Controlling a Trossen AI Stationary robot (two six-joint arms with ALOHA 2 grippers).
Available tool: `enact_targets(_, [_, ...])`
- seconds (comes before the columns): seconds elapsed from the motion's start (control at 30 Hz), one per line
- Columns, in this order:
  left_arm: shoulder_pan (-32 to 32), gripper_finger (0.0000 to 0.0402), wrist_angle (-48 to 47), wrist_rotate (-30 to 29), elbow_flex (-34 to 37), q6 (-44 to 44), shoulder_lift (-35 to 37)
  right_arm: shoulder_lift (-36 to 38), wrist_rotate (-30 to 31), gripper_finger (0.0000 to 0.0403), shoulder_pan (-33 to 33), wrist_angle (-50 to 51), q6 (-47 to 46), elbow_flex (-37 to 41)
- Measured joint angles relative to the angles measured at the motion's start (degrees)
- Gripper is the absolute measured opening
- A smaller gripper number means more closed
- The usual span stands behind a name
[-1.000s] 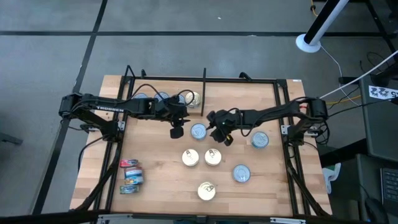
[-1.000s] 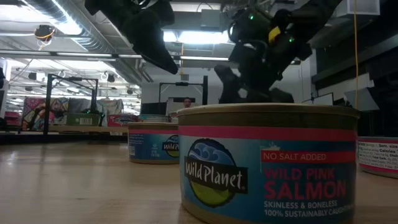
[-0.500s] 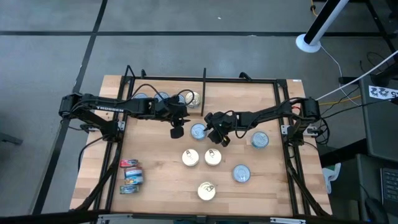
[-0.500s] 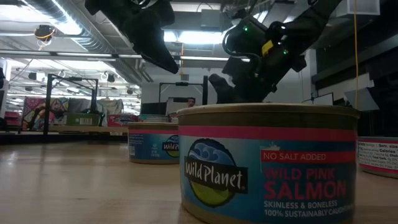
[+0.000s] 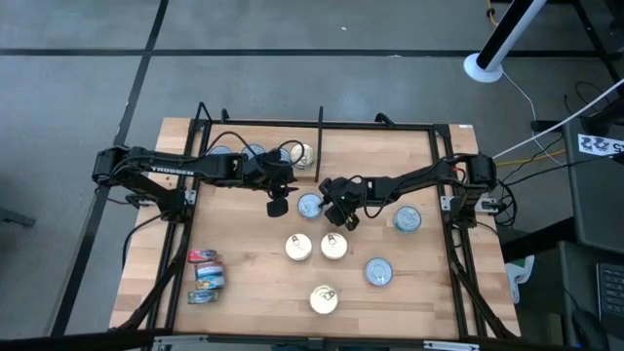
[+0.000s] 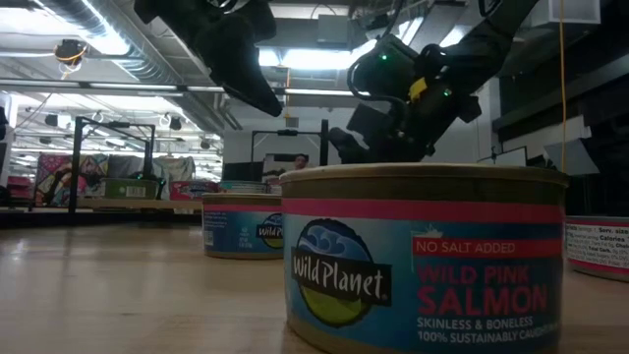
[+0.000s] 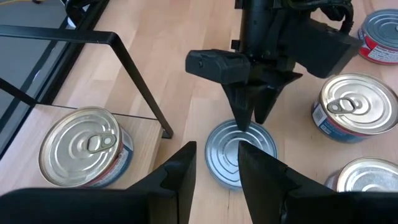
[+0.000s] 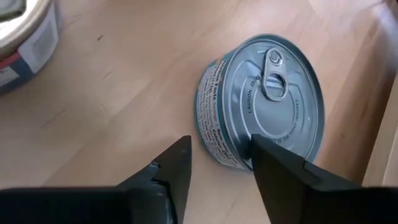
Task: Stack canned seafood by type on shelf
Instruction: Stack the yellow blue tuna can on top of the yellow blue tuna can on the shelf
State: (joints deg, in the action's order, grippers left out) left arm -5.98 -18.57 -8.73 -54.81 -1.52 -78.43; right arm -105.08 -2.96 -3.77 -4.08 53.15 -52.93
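Flat silver-blue tin (image 8: 267, 99), pull-tab top, upright

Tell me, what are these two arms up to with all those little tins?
They are sorting canned fish on a wooden shelf board. The right gripper is open, just beside a flat silver-blue tin in the middle of the board; one finger overlaps the tin's edge in its own camera, and nothing is gripped yet. The left gripper hangs on the tin's other side, holding nothing. Other tins lie scattered, including gold-topped tins and a Wild Planet salmon tin nearest the low camera.
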Motion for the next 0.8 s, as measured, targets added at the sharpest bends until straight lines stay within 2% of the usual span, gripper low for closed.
enact_targets(0.3, [0.0,0.0113,0.0,0.0,0.0,0.1,0.0,0.0,1.3,0.006,0.0,-0.1,-0.2,0.0])
enact_targets(0.47, [0.0,0.0113,0.0,0.0,0.0,0.1,0.0,0.1,1.9,0.0019,0.1,-0.3,-0.2,0.0])
enact_targets(0.57, [0.0,0.0113,0.0,0.0,0.0,0.6,0.0,0.1,2.0,0.0005,0.1,-0.6,-0.4,0.0])
enact_targets(0.8, [0.1,0.0113,0.0,0.0,0.0,1.6,0.0,-0.2,2.3,0.0002,0.1,0.4,-2.9,-1.7])
